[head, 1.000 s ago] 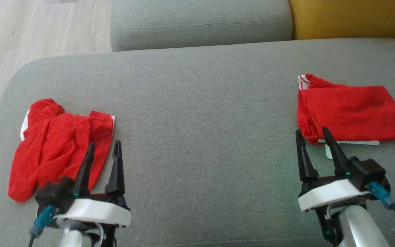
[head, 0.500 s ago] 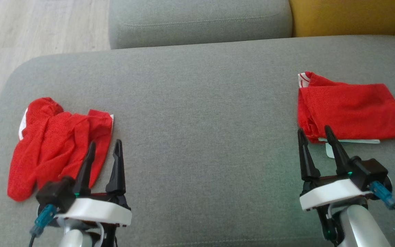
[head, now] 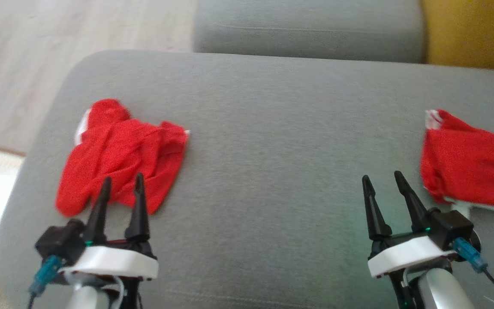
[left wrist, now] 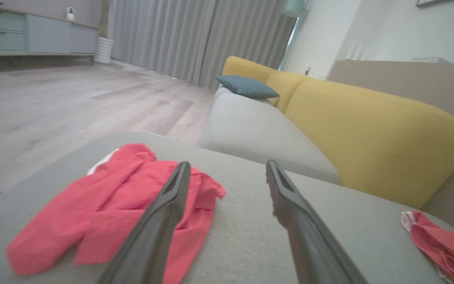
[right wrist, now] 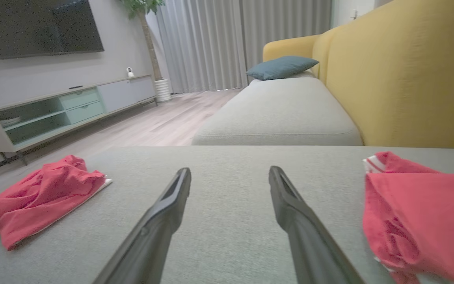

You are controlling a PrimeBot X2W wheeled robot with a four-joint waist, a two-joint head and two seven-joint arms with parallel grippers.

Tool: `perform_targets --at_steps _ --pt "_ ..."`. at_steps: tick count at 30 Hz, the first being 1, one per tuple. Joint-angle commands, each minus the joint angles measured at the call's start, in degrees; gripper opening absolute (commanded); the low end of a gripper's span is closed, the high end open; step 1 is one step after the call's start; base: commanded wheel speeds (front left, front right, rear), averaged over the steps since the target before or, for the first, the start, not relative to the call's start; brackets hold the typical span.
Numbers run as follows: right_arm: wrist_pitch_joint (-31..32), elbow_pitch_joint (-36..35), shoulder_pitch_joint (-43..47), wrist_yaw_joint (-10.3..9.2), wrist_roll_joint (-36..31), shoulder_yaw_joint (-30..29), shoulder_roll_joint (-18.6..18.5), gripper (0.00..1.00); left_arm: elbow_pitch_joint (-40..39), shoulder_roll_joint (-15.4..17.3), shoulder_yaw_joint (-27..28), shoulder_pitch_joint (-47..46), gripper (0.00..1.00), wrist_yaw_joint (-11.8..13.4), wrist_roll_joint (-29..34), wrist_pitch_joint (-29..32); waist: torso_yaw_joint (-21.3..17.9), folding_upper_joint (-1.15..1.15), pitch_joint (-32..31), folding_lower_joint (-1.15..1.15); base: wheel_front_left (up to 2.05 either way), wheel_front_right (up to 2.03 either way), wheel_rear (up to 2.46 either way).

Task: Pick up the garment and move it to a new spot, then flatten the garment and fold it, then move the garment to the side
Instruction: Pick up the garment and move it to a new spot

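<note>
Count: two red garments, both on the grey seat cushion [head: 272, 128]. The crumpled red garment [head: 122, 156] lies near the cushion's left end and the folded red garment [head: 474, 171] near its right end, well apart. One blue pillow [right wrist: 282, 67] on the far seat.

Two arms, both low at the near edge, pointing forward.
- Left fingers [head: 138, 206]: apart, empty, tips over the crumpled garment's near edge; contact not discernible.
- Right fingers [head: 372, 206]: apart, empty, just left of the folded garment, not touching.

The left end effector [head: 123, 177], two long dark fingers on a white wrist, stands spread apart. The right end effector [head: 381, 174] is spread likewise.
</note>
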Motion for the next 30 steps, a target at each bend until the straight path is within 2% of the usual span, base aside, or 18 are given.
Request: perform_targets --at_steps 1,8,13,15,21,30 --pt "-0.62 -1.72 -1.33 0.19 0.49 1.51 -0.01 1.00 -1.82 0.58 2.62 -2.56 1.00 0.28 0.12 -0.31 3.63 0.00 -0.56 0.00 0.00 0.00 0.00" --pt "-0.62 -1.17 -0.39 0.19 1.65 2.63 -0.01 1.00 -2.03 0.58 5.85 -1.38 1.00 0.12 1.26 -0.31 10.28 0.00 -2.04 0.00 0.00 0.00 0.00" --pt "-0.62 -0.88 0.03 0.19 2.41 3.32 -0.01 1.00 -2.31 0.57 7.16 -0.64 1.00 -0.19 2.07 -0.31 13.63 0.00 -2.78 0.00 0.00 0.00 0.00" --pt "-0.62 -0.86 0.11 0.19 2.70 3.51 -0.01 1.00 -2.55 0.57 7.34 -0.30 1.00 -0.33 4.67 -0.31 14.44 0.00 -2.95 0.00 0.00 0.00 0.00" --pt "-0.62 -1.07 -0.01 0.19 2.55 3.82 -0.01 1.00 -3.40 0.57 8.24 -0.05 1.00 -0.05 4.10 -0.31 15.29 0.00 -2.35 0.00 0.00 0.00 0.00" --pt "-0.27 -2.00 -1.77 0.19 0.17 2.69 -0.01 1.00 -3.28 0.57 11.79 -2.46 1.00 -1.06 2.51 -0.31 13.41 0.00 1.61 0.00 0.00 0.00 0.00"
